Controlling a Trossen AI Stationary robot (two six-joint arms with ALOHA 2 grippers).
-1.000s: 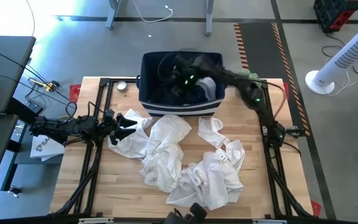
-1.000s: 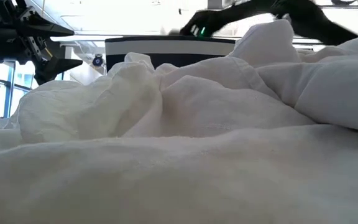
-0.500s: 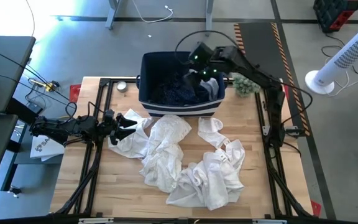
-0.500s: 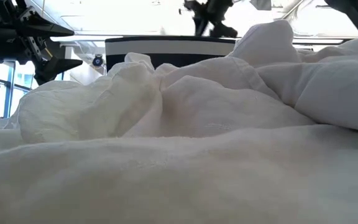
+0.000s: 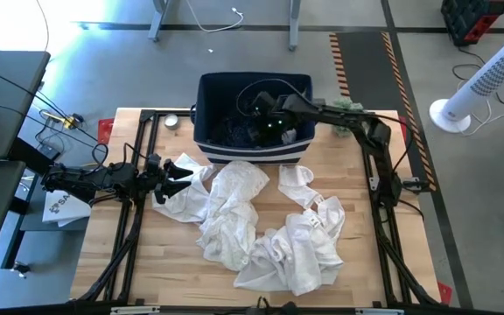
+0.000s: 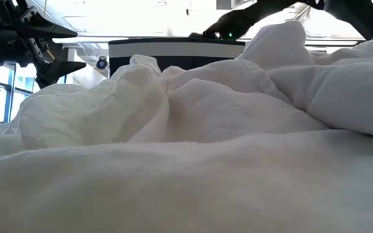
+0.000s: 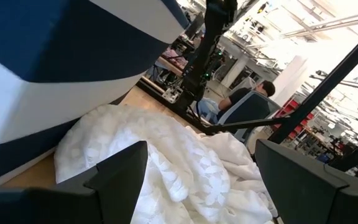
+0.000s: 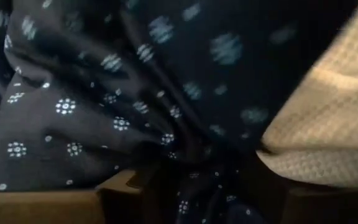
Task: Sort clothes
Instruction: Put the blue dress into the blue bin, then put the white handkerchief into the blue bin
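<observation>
Wooden table (image 5: pixel 147 262), white clothes (image 5: pixel 261 227) heaped, right gripper (image 5: pixel 261 122) inside navy bin (image 5: pixel 213 96)

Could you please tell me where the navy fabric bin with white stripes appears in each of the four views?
High view: navy striped fabric bin top centre, beyond the white clothes pile.
Low view: dark band behind the pile.
Left wrist view: upper left, beside white cloth.
Right wrist view: not identifiable.
Shared landmark: the white pile.

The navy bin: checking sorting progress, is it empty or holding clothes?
Holding clothes. The navy bin contains dark patterned fabric, and the right hand reaches inside it.
</observation>
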